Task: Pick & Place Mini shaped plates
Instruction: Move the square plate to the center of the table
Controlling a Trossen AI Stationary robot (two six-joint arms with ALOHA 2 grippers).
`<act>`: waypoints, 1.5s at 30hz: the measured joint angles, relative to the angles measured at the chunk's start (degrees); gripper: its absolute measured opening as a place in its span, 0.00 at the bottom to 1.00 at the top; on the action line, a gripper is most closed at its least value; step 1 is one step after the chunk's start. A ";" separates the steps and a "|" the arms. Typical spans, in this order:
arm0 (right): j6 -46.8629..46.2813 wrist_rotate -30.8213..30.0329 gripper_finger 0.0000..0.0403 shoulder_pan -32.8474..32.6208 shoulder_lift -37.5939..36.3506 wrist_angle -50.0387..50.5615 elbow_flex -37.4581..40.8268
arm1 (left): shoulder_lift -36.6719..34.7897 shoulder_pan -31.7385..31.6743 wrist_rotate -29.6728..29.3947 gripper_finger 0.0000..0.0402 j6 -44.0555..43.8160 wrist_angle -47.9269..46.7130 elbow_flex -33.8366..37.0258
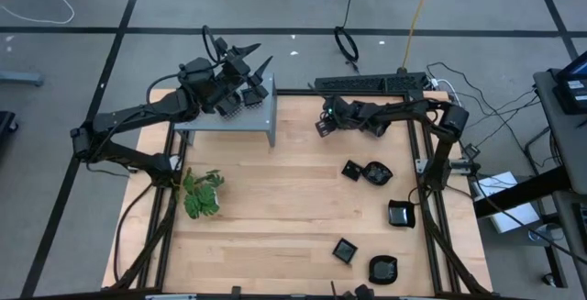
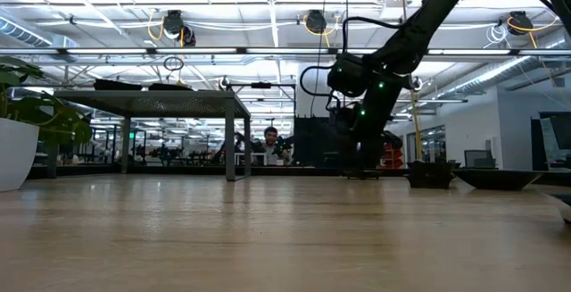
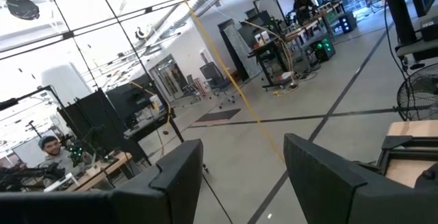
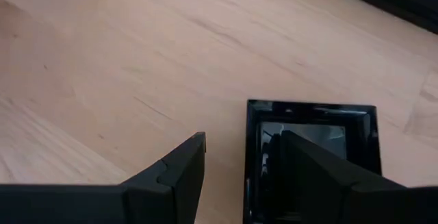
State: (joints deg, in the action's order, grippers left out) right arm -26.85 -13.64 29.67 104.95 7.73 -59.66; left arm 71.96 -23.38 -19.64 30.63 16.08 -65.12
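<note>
My right gripper (image 1: 326,116) (image 4: 243,142) is open, low over the table's far middle, above a glossy black square mini plate (image 1: 322,128) (image 4: 321,138) that lies flat on the wood. One finger is over the plate's hollow and the other is outside its rim. Several more black plates lie on the table's right half (image 1: 351,169) (image 1: 377,172) (image 1: 401,214) (image 1: 344,250) (image 1: 383,268). My left gripper (image 1: 257,64) (image 3: 243,148) is open and empty, raised over the grey shelf (image 1: 229,121) and pointing out into the room. Dark plates (image 2: 116,84) rest on the shelf top. My right gripper comes at the square plate from above, slanting down. One finger (image 4: 308,169) is over the inside and one outside the rim's side edge (image 4: 249,148). I cannot tell whether either finger touches the plate, which lies flat on the table.
A green leafy plant (image 1: 202,193) stands near the table's left edge. The grey shelf takes the far left corner. A black bar (image 1: 371,83) runs along the far edge. Bare wood lies in the table's middle and near left. A person (image 2: 270,140) sits in the room beyond.
</note>
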 joint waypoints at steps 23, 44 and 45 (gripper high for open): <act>8.84 7.42 0.01 -1.93 -1.64 0.02 0.04 | -0.02 1.05 0.00 0.52 -0.81 0.02 0.00; 29.43 16.84 0.00 -26.58 1.19 -30.50 -0.08 | -10.05 6.15 -0.02 0.52 -5.09 -14.90 0.04; 29.16 16.39 0.00 -27.03 2.51 -32.90 -0.07 | -10.70 6.70 -0.02 0.52 -5.75 -15.98 0.04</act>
State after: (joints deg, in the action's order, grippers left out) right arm 2.31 2.75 2.64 107.45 -25.16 -59.73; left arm 61.26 -16.68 -19.66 24.88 0.10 -65.08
